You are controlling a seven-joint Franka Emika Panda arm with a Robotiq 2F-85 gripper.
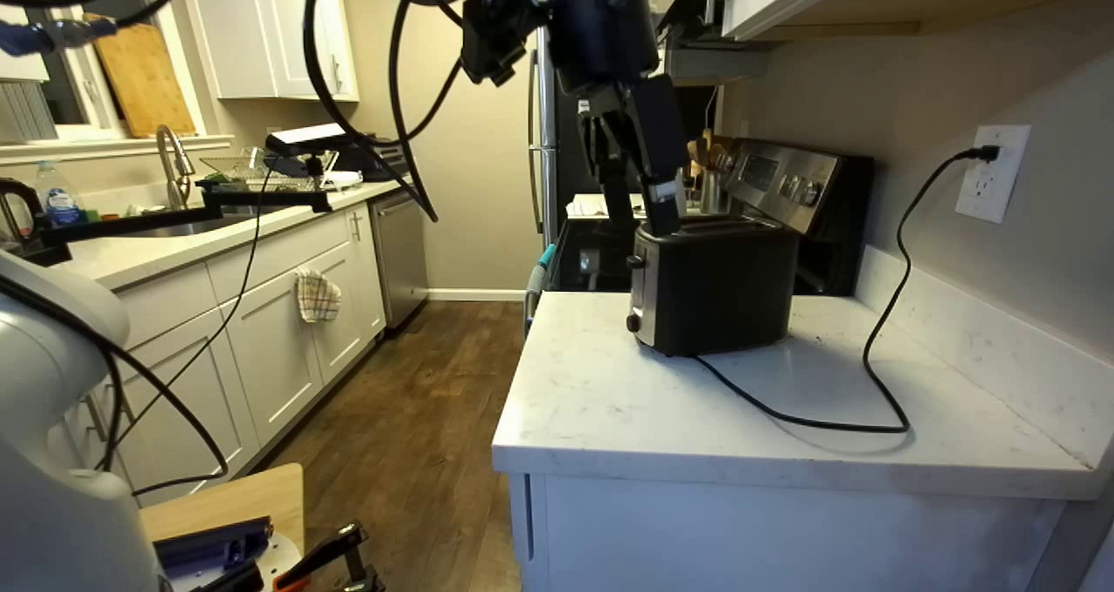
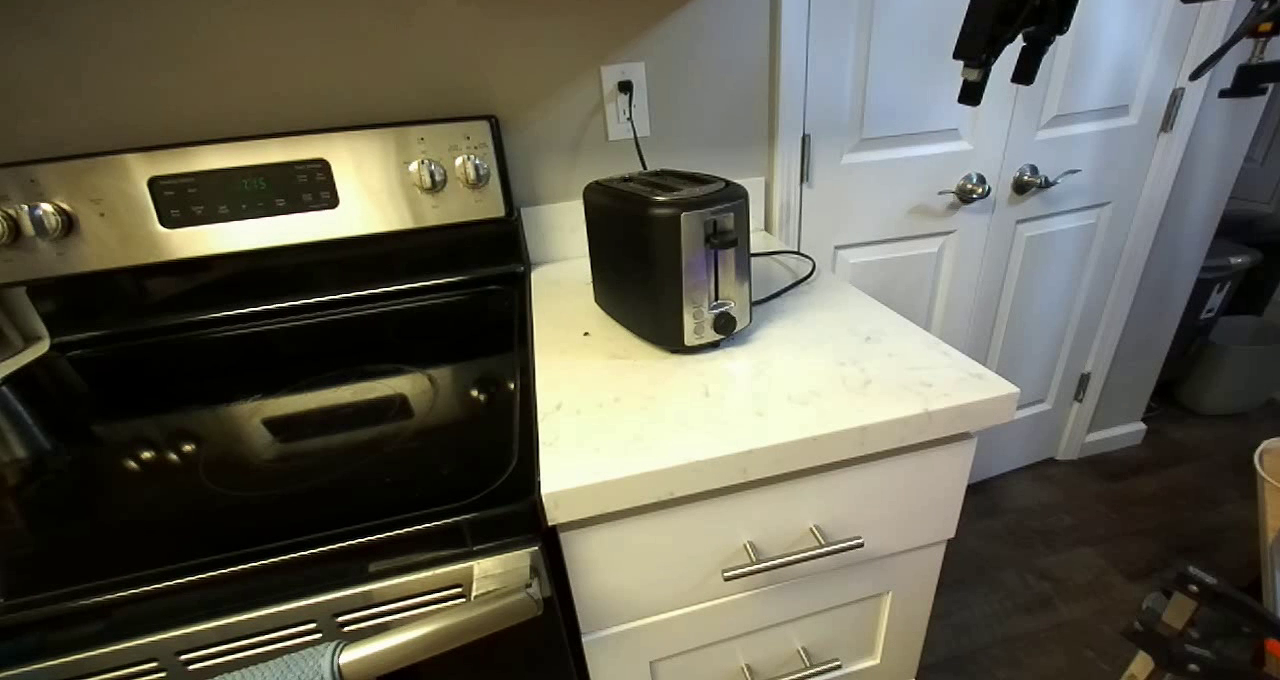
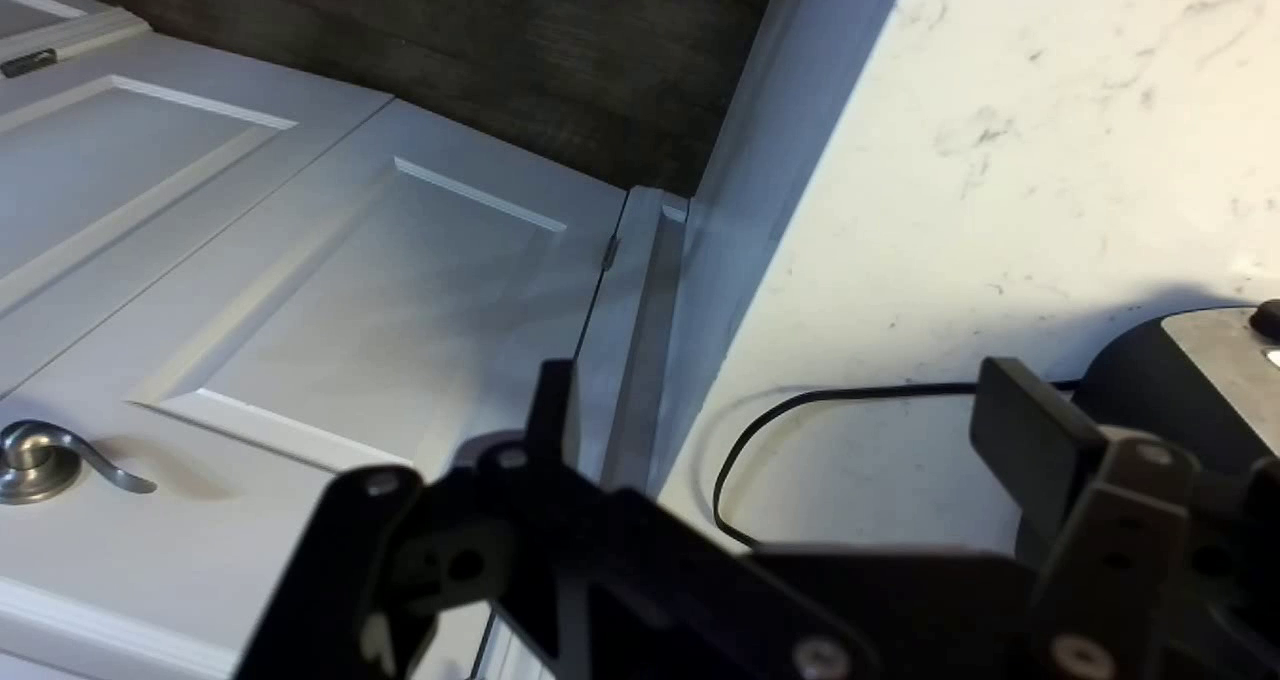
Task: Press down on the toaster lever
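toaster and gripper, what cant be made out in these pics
Gripper: in an exterior view, upper part cut off by top edge.
Toaster: wrist view, cut off by the right edge, partly behind a finger.
Slots: in an exterior view, insides too dark.
Power cord: in an exterior view, middle stretch behind the toaster.

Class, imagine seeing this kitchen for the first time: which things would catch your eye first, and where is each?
The eye would probably land first on the black toaster, standing on the white counter beside the stove. Next might come the robot's dark fingers, spread apart near the top of an exterior view. Then there is the black cord, looping across the counter up to the wall outlet.
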